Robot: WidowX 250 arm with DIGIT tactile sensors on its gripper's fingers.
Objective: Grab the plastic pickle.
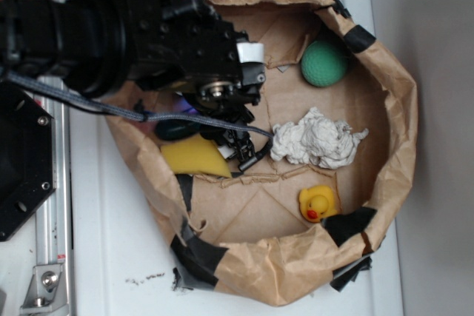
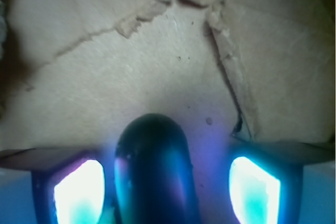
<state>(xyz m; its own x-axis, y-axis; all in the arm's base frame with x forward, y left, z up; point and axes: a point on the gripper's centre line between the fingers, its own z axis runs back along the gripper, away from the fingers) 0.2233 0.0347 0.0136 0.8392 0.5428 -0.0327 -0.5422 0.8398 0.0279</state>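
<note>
Wrist view shows the pickle (image 2: 155, 171) lying between the spread fingers (image 2: 79, 192) of the end effector (image 2: 163, 192), on brown paper (image 2: 157, 61), not clamped.

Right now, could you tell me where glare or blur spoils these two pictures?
Wrist view: the finger pads glow blown-out blue-white, and the pickle between them is soft and dark. Exterior view: evenly lit and fairly sharp, but the arm hides most of the pickle and shades the sponge.

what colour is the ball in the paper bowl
Green, a mid mint shade, on the ball. It shows best in the exterior view.
</note>
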